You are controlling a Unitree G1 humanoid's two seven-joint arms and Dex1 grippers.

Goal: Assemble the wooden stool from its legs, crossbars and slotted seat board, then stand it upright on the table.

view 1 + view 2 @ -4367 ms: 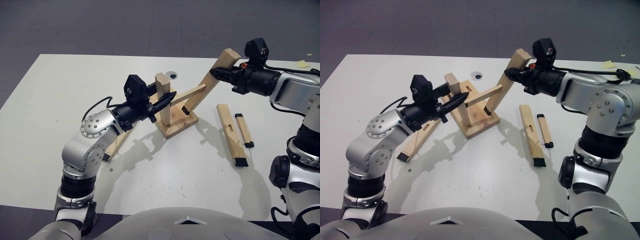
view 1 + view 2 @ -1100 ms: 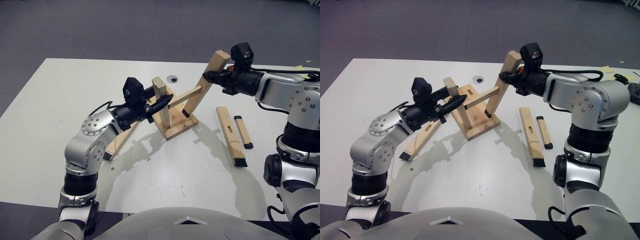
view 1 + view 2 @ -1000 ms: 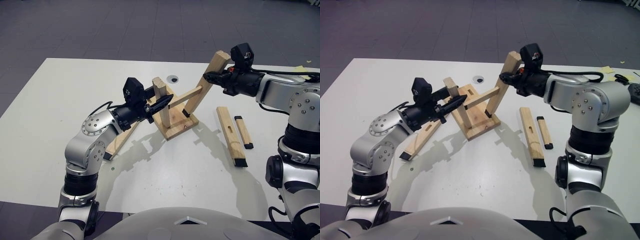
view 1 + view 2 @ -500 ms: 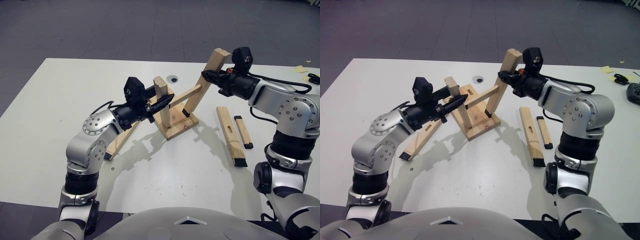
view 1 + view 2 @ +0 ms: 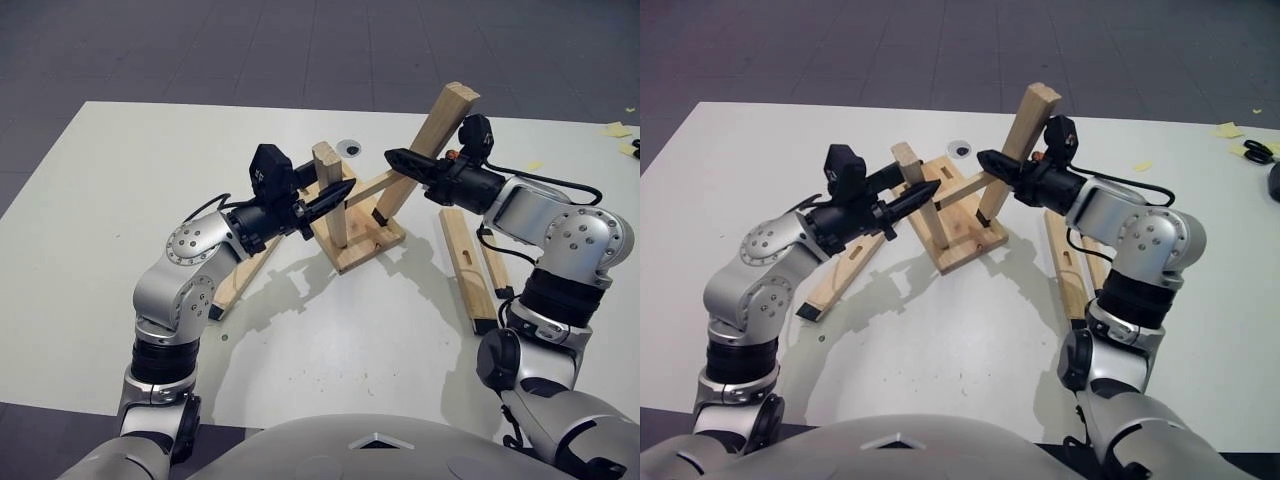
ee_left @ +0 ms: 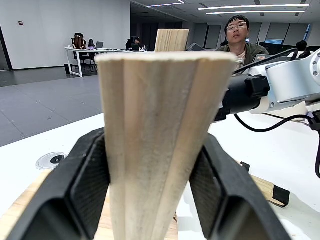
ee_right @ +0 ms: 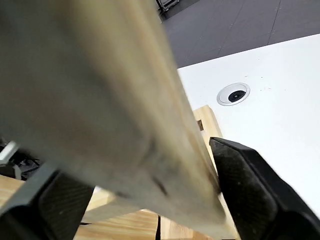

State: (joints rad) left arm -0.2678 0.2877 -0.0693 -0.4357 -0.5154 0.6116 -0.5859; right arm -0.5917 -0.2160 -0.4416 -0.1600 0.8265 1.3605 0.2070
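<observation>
Near the middle of the white bench [image 5: 120, 180] lies the slotted seat board [image 5: 365, 250], flat, with two legs rising from it. The left hand [image 5: 338, 192] is clamped on the upright leg [image 5: 335, 220] just below its top – the left wrist view shows the wood pressed between both black fingers [image 6: 85, 185]. The right hand [image 5: 400, 160] is clamped likewise on the tilted leg [image 5: 448, 112], which leans away to the robot's right with its black-capped foot down at the board's edge. A crossbar [image 5: 372, 188] slants between the two legs. To the right of the board a loose leg [image 5: 465, 270] lies flat on the bench, and just beside it lies a shorter crossbar [image 5: 493, 270] – the two roughly parallel. Another leg [image 5: 238, 280] lies flat under the left arm, to the left of the board. A round grommet [image 5: 349, 148] sits in the bench beyond the assembly.
</observation>
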